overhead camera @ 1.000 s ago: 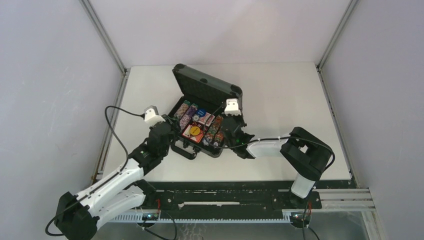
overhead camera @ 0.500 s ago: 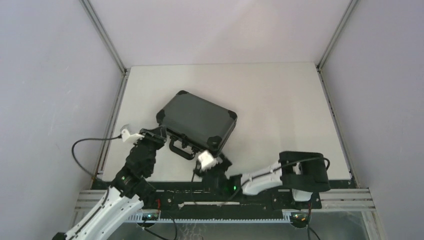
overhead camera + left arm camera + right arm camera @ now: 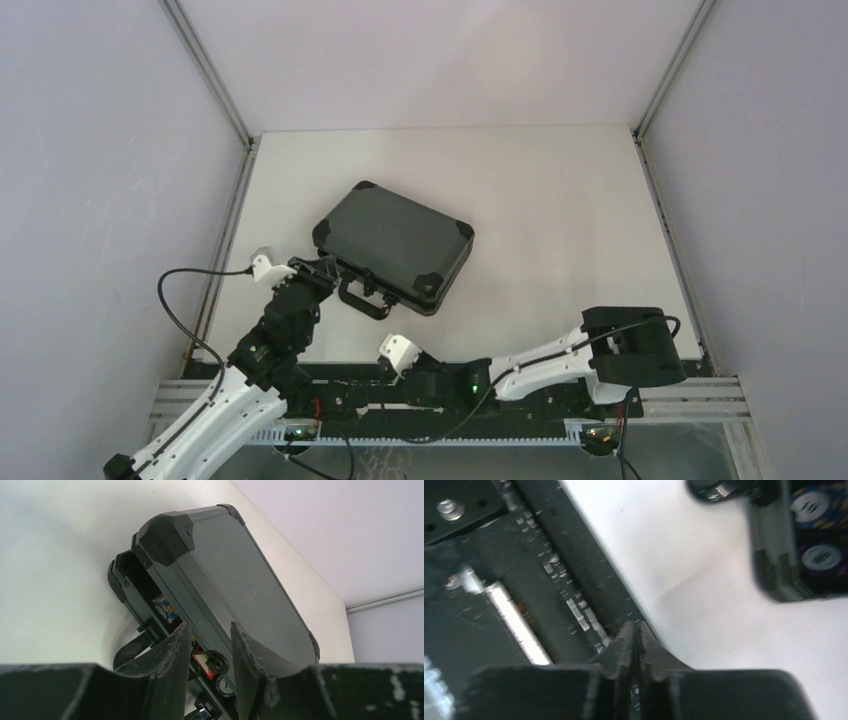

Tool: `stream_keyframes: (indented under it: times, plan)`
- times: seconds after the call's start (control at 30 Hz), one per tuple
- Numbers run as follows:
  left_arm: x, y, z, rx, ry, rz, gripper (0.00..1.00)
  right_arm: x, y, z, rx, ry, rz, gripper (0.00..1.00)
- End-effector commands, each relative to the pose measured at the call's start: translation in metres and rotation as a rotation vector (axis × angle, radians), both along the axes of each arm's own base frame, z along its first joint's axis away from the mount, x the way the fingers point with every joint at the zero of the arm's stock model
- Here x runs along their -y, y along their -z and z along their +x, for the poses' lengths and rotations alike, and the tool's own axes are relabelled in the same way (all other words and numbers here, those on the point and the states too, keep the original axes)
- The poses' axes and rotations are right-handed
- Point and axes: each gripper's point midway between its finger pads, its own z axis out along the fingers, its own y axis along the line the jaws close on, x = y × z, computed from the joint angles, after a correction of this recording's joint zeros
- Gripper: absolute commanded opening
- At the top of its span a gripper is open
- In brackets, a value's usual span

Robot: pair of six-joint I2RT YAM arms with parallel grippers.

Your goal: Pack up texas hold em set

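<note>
The dark grey case (image 3: 395,245) of the texas hold em set lies mid-table with its lid down and its handle (image 3: 365,298) facing the arms. In the left wrist view the case (image 3: 235,565) is slightly ajar along the front. Through that slit I see a blue-and-orange chip (image 3: 165,611) and a red card box (image 3: 204,661). My left gripper (image 3: 318,270) is at the case's front left corner. Its jaws (image 3: 210,635) stand apart, with a latch knob beyond the gap and nothing touching them. My right gripper (image 3: 390,360) is shut over the table's near edge, apart from the case (image 3: 774,575).
A black mounting rail (image 3: 450,395) runs along the near edge and shows in the right wrist view as the rail (image 3: 524,580). Metal frame posts (image 3: 205,70) rise at the back corners, and grey walls close in both sides.
The lid stood open a second ago and now lies down on the case. My right arm has drawn back from the case to the near edge. My left arm has pulled back to the front left corner.
</note>
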Motion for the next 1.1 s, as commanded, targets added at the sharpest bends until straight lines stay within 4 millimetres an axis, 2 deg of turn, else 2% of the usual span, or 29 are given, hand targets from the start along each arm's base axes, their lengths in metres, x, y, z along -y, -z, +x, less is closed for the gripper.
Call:
stream_keyframes:
  times: [0.0,0.13,0.27,0.4,0.5,0.57,0.67,0.83,0.97,1.07]
  plan:
    - [-0.001,-0.029,0.003,0.051,-0.011,-0.017,0.40,-0.017,-0.030,0.032,-0.062,0.017,0.118,0.01]
    - [-0.006,-0.016,0.004,0.029,-0.031,0.032,0.40,-0.008,-0.034,0.073,-0.096,0.122,0.193,0.00]
    - [-0.009,-0.013,0.005,0.016,-0.047,0.059,0.39,-0.020,-0.035,0.092,-0.177,0.086,0.267,0.00]
    - [-0.011,-0.014,0.007,0.011,-0.055,0.079,0.39,-0.035,-0.012,0.097,-0.256,0.049,0.254,0.00]
    - [-0.011,-0.011,0.008,0.007,-0.060,0.085,0.39,-0.035,0.002,0.109,-0.307,0.085,0.269,0.00]
    - [-0.012,-0.009,0.008,0.004,-0.066,0.090,0.39,-0.027,0.008,0.126,-0.308,0.149,0.273,0.00]
    - [-0.012,-0.004,0.009,-0.004,-0.069,0.098,0.39,-0.005,0.006,0.163,-0.256,0.286,0.278,0.00]
    - [-0.011,-0.001,0.011,-0.014,-0.068,0.110,0.38,0.044,-0.013,0.226,-0.159,0.497,0.299,0.00]
    - [-0.009,0.001,0.013,-0.022,-0.067,0.118,0.38,0.073,-0.030,0.262,-0.097,0.572,0.303,0.00]
    - [-0.009,0.004,0.014,-0.029,-0.065,0.125,0.38,0.085,-0.043,0.283,-0.077,0.589,0.289,0.00]
